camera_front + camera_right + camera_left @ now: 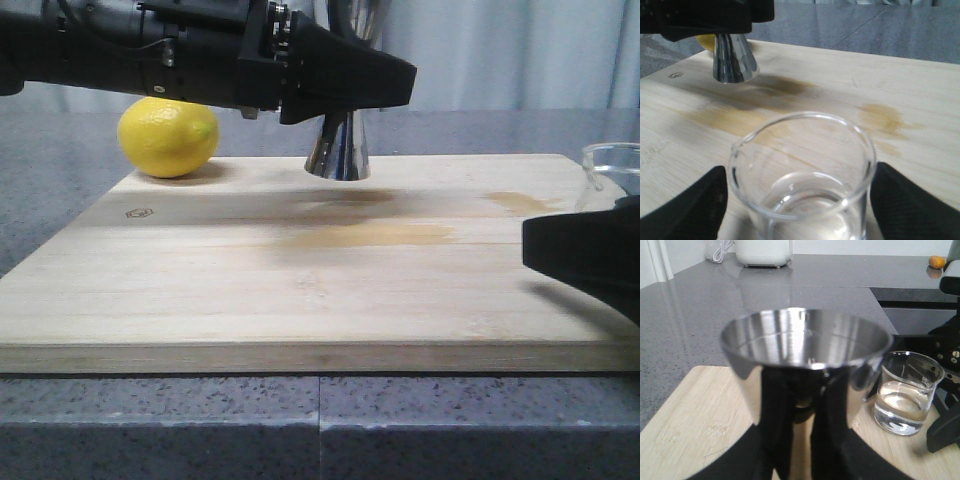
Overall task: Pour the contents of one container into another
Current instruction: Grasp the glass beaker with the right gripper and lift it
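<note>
We're seeing one jigger (338,150) clamped in the left claw (345,85), frame top-centre; one beaker (802,175) sitting between the right claw's (800,200) spread fingers; one lemon (167,136) upper left.

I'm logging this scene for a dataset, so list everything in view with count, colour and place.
Jigger: one, shiny steel, gripped at the waist and held just above the board's far middle.
Beaker: one, clear glass, part full of clear liquid, on the board's right end.
Lemon: one, yellow, at the board's far left corner.
Board: one, pale wood with damp stains, on the grey counter.
Appliance: one, white, far back on the counter.
Left tool: black, shut on the jigger.
Right tool: black, fingers open either side of the beaker.
</note>
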Motion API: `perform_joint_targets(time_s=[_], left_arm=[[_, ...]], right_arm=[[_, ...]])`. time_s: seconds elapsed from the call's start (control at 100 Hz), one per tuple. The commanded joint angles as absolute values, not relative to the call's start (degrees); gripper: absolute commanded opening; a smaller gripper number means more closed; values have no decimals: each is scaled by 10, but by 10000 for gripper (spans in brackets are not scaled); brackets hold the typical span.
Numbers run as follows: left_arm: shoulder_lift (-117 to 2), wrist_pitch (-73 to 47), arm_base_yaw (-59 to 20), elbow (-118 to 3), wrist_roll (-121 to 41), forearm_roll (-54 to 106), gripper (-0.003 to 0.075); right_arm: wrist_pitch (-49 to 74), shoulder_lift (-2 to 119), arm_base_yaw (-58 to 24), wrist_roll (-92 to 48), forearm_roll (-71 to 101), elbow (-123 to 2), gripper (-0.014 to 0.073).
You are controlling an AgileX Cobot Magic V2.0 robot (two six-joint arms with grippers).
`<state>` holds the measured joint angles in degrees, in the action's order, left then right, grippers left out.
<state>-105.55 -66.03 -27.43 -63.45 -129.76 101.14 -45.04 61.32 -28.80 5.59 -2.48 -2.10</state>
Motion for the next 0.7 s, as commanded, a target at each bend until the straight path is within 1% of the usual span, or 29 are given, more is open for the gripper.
perform_joint_targets(time_s=[0.0, 0.22, 0.43, 0.69], left_arm=[[-1030, -705, -279, -652, -1296, 1061, 103], [-1030, -705, -279, -652, -1296, 1061, 103], [-1030, -705, -279, -652, -1296, 1061, 103], [-1030, -705, -279, -652, -1296, 1061, 103]], right_arm=[[-508, 617, -283, 50, -24, -35, 444], [-508, 617, -283, 50, -24, -35, 392], [-508, 617, -283, 50, -21, -35, 300], [-511, 617, -283, 50, -4, -35, 298]])
